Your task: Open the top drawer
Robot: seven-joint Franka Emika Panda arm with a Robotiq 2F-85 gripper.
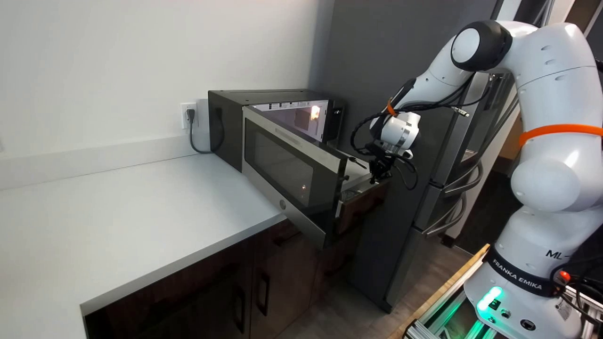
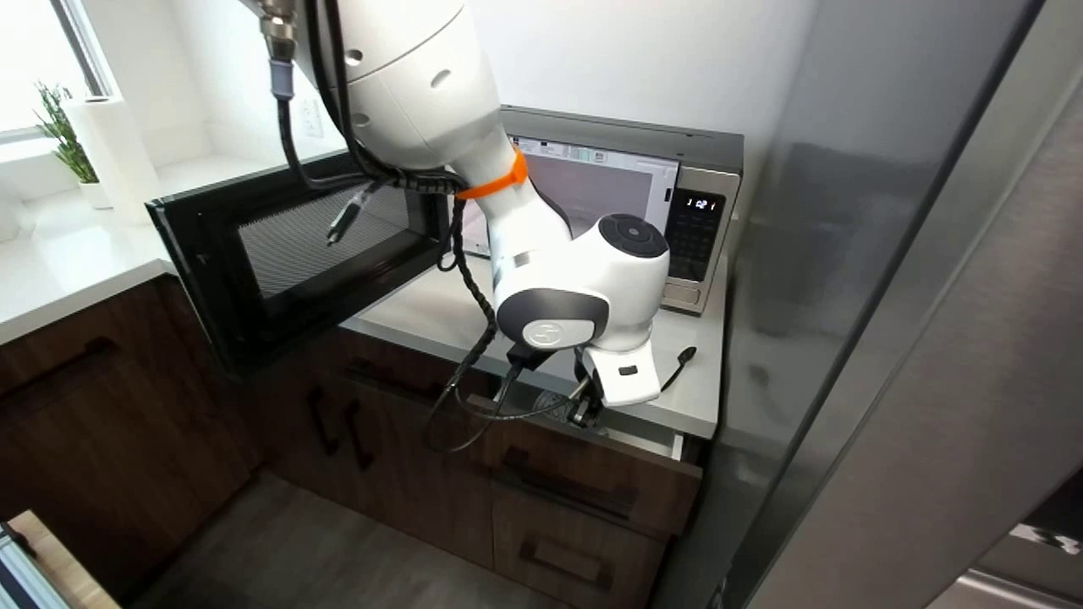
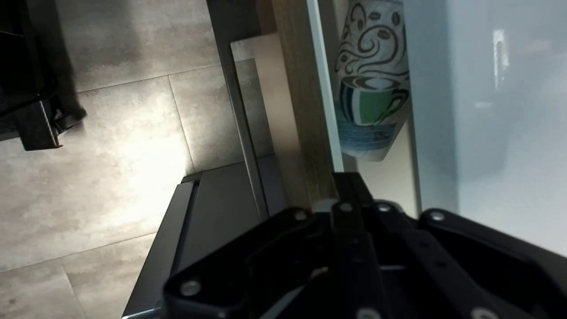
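The top drawer (image 2: 592,478) stands partly open under the counter's right end. It has a dark brown wood front with a bar handle (image 2: 563,489) and a pale inside. It also shows in an exterior view (image 1: 360,205), behind the microwave door. In the wrist view its front panel's top edge (image 3: 305,128) runs just left of my fingertips. My gripper (image 3: 347,177) is shut, with its fingers together and nothing seen between them. Its tips point down at the drawer's opening, just behind the front panel, in both exterior views (image 1: 374,179) (image 2: 584,413). Whether they touch the panel is unclear.
An item with a coffee-cup print (image 3: 372,102) lies in the drawer. The microwave (image 1: 224,132) stands on the white counter (image 1: 165,221), its door (image 1: 282,162) swung out past the edge. A black spoon (image 2: 679,365) lies on the counter. A grey refrigerator (image 2: 787,279) stands close beside the drawer.
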